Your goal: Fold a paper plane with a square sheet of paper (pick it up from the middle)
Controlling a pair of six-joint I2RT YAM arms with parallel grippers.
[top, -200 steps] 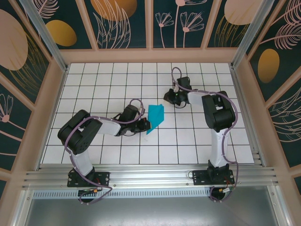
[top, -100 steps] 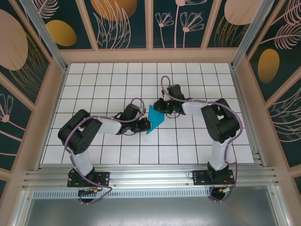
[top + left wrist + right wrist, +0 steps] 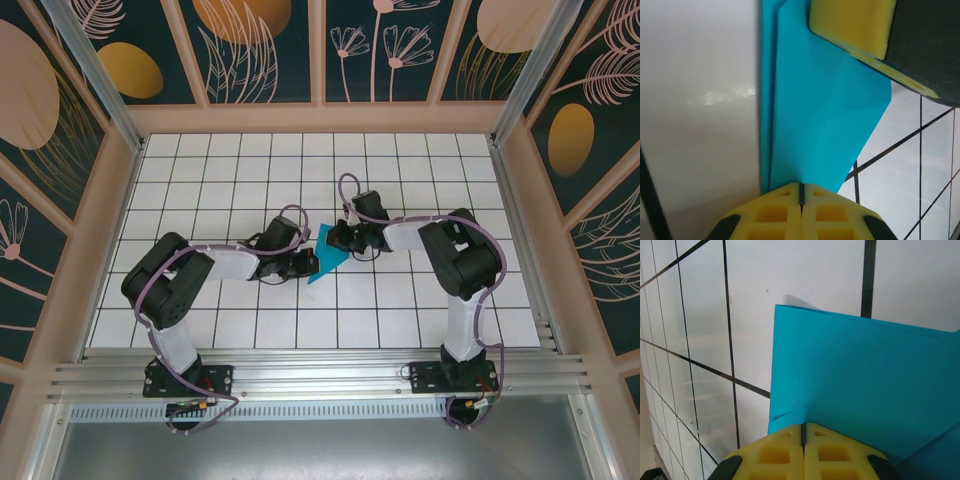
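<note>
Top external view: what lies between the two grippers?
The folded teal paper, reaching from left gripper to right gripper; the top external view shows it.

No text, label, brand, number or sign can be read on the white table of black-lined square tiles (image 3: 200,330), the folded teal-blue sheet of paper (image 3: 327,259) or the dark flower-patterned wall panels (image 3: 260,50).
</note>
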